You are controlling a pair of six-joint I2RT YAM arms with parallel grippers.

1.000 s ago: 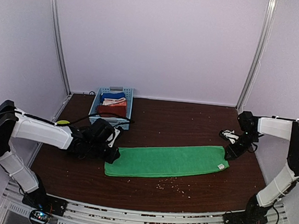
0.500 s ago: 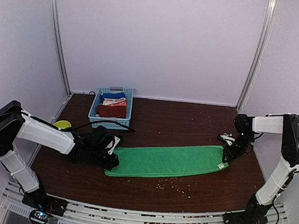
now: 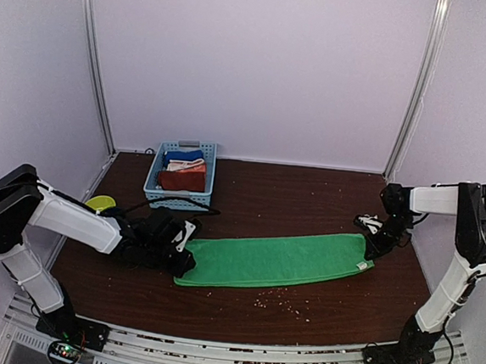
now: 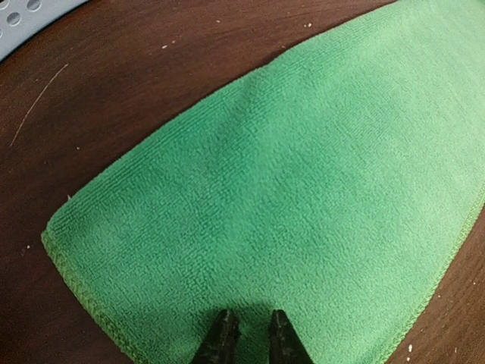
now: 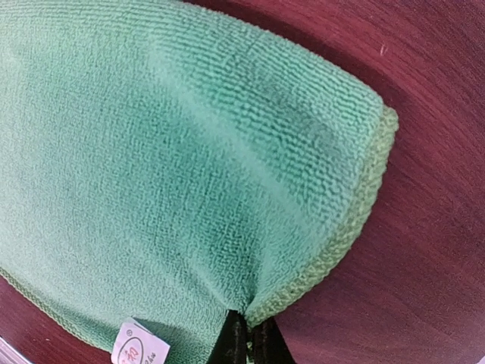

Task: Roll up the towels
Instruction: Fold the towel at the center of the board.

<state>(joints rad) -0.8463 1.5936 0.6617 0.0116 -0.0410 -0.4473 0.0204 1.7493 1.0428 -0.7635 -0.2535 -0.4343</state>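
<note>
The green towel (image 3: 274, 260) lies flat in a long strip across the table's middle. My left gripper (image 3: 187, 258) rests low over its left end. In the left wrist view (image 4: 252, 322) its fingertips stand a narrow gap apart on top of the cloth (image 4: 303, 174). My right gripper (image 3: 372, 249) is at the towel's right end. In the right wrist view (image 5: 248, 322) it is shut on the towel's hemmed edge (image 5: 333, 243), next to a white tag (image 5: 140, 350). The rust towel (image 3: 182, 179) lies folded in the basket.
A light blue basket (image 3: 153, 174) stands at the back left, also holding a blue cloth (image 3: 181, 155) and a white-and-orange striped cloth (image 3: 191, 166). A yellow-green object (image 3: 99, 202) lies behind my left arm. Crumbs (image 3: 279, 300) dot the table near the towel.
My right gripper has drawn the towel's right end a little toward the back. My left gripper has lowered slightly onto the left end.
</note>
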